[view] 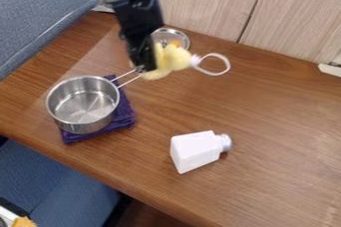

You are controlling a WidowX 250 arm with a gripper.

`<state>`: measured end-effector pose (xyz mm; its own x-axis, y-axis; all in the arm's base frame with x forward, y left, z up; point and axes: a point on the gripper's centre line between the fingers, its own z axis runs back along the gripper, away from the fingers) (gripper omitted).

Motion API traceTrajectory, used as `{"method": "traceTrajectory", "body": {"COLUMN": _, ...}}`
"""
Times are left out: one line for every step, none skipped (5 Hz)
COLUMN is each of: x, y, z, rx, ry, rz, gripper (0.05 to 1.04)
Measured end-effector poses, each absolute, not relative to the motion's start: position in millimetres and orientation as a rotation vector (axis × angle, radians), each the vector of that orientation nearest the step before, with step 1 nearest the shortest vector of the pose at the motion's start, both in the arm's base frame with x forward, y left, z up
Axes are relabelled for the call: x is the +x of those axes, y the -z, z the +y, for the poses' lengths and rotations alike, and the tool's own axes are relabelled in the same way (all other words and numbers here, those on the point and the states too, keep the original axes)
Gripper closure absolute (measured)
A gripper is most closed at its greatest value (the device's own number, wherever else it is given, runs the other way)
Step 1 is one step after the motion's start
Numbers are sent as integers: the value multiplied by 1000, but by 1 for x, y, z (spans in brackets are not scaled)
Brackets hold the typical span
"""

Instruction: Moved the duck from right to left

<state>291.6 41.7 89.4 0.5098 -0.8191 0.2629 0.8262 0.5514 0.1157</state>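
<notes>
The black gripper hangs down over the upper left part of the table, above and right of the pot's handle. It is shut on the yellow duck, holding it by the body. The duck's head and orange beak stick out to the right of the gripper, with a white loop extending further right. The gripper hides part of the duck's body.
A metal pot sits on a folded purple cloth at the left, handle toward the gripper. Behind the duck lies a round metal lid. A white bottle with a silver cap lies front centre. A wood-panel wall borders the back.
</notes>
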Motion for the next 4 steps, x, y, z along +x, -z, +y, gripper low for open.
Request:
{"method": "traceTrajectory", "body": {"x": 272, "y": -72, "z": 59, "rx": -33, "ry": 988, "rz": -272, "gripper": 975}}
{"method": "traceTrajectory", "body": {"x": 253, "y": -54, "z": 57, "rx": -54, "ry": 1033, "rz": -240, "gripper": 975}}
{"method": "traceTrajectory", "body": {"x": 239, "y": -41, "z": 51, "rx": -73, "ry": 1063, "rz": -207, "gripper": 975}}
{"method": "traceTrajectory", "body": {"x": 241, "y": -34, "z": 48, "rx": -60, "ry": 1087, "rz": -188, "gripper": 975}}
